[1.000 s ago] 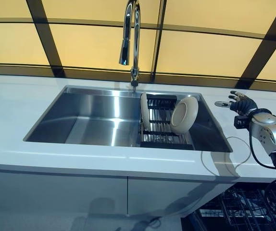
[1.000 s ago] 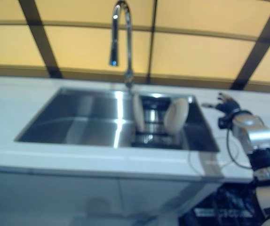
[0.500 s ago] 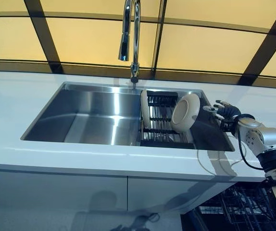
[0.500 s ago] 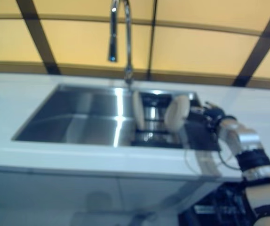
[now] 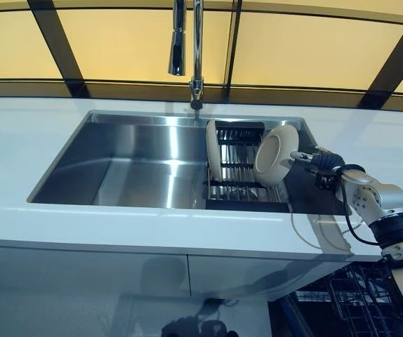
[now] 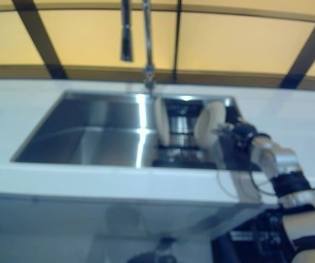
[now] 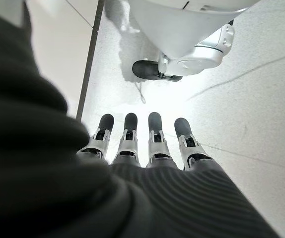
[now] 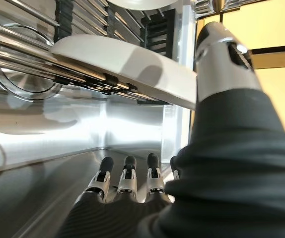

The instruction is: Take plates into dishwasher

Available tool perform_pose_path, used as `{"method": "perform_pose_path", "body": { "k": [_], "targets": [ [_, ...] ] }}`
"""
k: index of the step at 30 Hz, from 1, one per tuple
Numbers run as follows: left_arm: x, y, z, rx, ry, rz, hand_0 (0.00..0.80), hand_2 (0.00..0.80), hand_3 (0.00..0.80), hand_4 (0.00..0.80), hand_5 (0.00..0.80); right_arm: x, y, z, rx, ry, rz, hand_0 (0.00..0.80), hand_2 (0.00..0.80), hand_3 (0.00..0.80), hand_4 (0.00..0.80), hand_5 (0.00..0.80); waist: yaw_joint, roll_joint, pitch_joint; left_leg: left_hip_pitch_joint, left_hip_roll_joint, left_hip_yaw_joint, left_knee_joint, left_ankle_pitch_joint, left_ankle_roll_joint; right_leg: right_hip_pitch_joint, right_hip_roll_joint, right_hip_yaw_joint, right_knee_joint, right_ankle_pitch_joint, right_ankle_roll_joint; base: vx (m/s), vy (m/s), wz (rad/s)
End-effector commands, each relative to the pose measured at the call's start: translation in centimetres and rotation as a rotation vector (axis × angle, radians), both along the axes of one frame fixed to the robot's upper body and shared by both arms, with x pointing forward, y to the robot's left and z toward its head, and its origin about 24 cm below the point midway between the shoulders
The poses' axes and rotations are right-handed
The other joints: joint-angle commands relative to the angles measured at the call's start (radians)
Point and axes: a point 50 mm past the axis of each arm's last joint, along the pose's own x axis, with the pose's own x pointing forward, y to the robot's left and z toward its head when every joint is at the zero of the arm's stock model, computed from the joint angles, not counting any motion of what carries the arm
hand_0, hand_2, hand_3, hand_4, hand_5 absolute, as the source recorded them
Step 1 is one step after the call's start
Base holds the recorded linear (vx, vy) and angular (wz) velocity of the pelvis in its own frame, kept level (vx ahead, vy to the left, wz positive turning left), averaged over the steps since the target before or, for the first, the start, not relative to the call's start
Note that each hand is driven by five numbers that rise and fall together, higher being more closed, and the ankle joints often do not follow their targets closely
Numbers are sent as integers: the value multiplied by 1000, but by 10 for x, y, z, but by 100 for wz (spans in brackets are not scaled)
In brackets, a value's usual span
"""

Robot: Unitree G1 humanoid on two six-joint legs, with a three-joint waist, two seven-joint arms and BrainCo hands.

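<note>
Two white plates stand in a black dish rack (image 5: 238,172) at the right end of the steel sink (image 5: 135,165). One plate (image 5: 213,149) stands upright on edge; the other plate (image 5: 273,156) leans to the right. My right hand (image 5: 319,162) is just right of the leaning plate, at its rim. In the right wrist view this hand (image 8: 127,186) is open, fingers straight, and the plate's edge (image 8: 132,62) runs between the fingers and the thumb (image 8: 222,59); I cannot tell whether they touch it. My left hand (image 7: 155,144) shows only in its wrist view, open, pointing at the floor.
A tall chrome faucet (image 5: 196,49) rises behind the sink's middle. White counter (image 5: 19,140) runs all round the sink. A dark wire dishwasher rack (image 5: 359,302) shows below the counter at the lower right. My own white leg stands on the floor.
My right hand has moved left from above the counter to the sink's right end, up to the leaning plate's rim. The head camera has also shifted.
</note>
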Motion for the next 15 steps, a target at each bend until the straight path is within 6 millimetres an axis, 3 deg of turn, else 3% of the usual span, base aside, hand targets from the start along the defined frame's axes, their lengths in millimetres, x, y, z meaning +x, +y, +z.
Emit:
{"method": "perform_pose_path", "body": {
  "k": [1, 15],
  "targets": [
    [9, 7, 3, 38, -1, -50, 0, 0, 0, 0, 0, 15, 18, 49, 13, -168, 41, 0, 0, 0, 0, 0, 30, -21, 1, -15, -37, 24, -1, -61, 31, 0, 7, -12, 3, -50, 31, 0, 0, 0],
    [12, 5, 3, 31, -17, -38, 0, 0, 0, 0, 0, 18, 32, 57, 5, -195, 74, 0, 0, 0, 0, 0, 34, -19, 22, -19, -39, 18, -1, -60, 32, -2, 5, -16, 3, -51, 28, 3, 1, 1]
  ]
}}
